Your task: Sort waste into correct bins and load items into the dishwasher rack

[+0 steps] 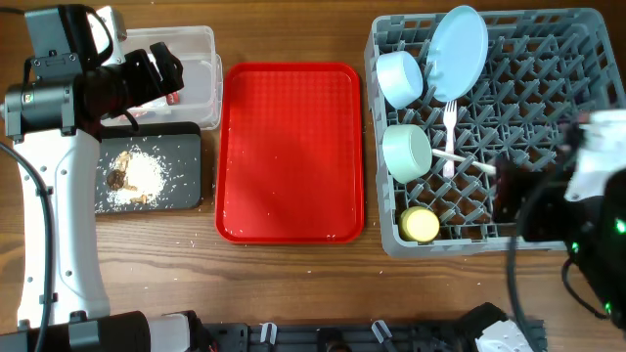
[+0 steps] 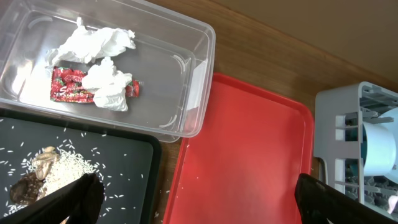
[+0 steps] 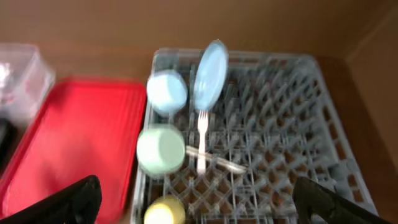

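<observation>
Across rack [image 1: 469, 244], pegs [image 1: 533, 93] prop plate [image 1: 458, 49] and bowls [image 1: 401, 78] on edge; napkins [image 2: 93, 43] in tub [image 2: 200, 81], rice [image 2: 62, 168] on black tray [image 2: 124, 165]; left tool [image 2: 202, 202] and right tool [image 3: 199, 202] released

Red tray [image 1: 290, 152] mid-table, grey rack [image 1: 548, 88] beside it holding upright plate [image 1: 458, 49], blue bowl [image 1: 399, 78], green bowl [image 1: 407, 152], yellow cup [image 1: 422, 225], fork [image 1: 450, 132], rice [image 1: 147, 174] on black tray [image 1: 186, 147] opposite.

Left arm [image 1: 117, 83] hides part of clear tub [image 1: 201, 49], counter's far left corner. Right arm [image 1: 597, 166] motion-blurred over rack [image 1: 528, 59]. Spoon [image 3: 217, 163] indistinct in blurred right wrist view.
</observation>
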`<state>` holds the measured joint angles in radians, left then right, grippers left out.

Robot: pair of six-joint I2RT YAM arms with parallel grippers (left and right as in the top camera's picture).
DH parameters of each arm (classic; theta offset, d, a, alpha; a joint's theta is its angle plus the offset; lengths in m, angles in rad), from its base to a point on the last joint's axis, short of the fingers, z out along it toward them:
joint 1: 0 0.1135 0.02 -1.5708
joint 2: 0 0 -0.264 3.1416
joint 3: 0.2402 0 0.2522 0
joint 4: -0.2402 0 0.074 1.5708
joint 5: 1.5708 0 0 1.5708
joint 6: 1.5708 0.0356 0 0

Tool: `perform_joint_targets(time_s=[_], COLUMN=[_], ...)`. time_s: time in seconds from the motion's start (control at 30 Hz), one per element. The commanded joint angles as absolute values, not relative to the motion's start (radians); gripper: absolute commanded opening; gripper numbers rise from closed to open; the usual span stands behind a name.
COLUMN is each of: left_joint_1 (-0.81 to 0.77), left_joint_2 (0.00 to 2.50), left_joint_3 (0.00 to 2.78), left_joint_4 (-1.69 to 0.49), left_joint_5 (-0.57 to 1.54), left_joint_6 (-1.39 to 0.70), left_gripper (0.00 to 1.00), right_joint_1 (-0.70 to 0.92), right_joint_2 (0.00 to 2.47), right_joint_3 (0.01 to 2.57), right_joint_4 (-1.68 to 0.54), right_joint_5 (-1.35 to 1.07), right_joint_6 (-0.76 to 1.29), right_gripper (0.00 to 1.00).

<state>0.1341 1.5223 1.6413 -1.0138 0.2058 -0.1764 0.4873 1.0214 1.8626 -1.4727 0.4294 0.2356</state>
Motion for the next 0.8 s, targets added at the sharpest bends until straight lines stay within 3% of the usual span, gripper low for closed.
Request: perform_joint_targets(time_s=[0.0,0.1,0.2,0.37,0.53,0.77], left_joint_1=[0.136,0.136,0.136,0.136,0.136,0.136], left_joint_2=[1.525,1.525,1.525,1.525,1.525,1.525], left_joint_3=[1.643,1.643,1.643,1.643,1.643,1.643], left_joint_4=[-1.011,-1.011,-1.011,-1.011,-1.011,-1.011], left_joint_5=[0.200,0.200,0.200,0.200,0.200,0.200], left_joint_6=[-0.161,-0.161,-0.161,-0.161,-0.161,-0.161], left_gripper=[1.00,1.00,1.00,1.00,1.00,1.00], right_joint_1=[0.422,0.240,0.021,0.015,0.015,0.020], right_joint_2=[0.945,0.775,0.589,0.280,0.024,0.003], right_joint_3=[1.659,1.259,0.816,0.258,0.072,0.004], right_joint_4=[-1.277,-0.831,-0.437,0.030,0.036,0.005], right_joint_5=[0.485,0.201,-0.113,-0.100,-0.049,-0.064], right_joint_6=[0.231,-0.036,-0.016,0.057,0.063,0.233], right_gripper=[1.00,1.00,1.00,1.00,1.00,1.00])
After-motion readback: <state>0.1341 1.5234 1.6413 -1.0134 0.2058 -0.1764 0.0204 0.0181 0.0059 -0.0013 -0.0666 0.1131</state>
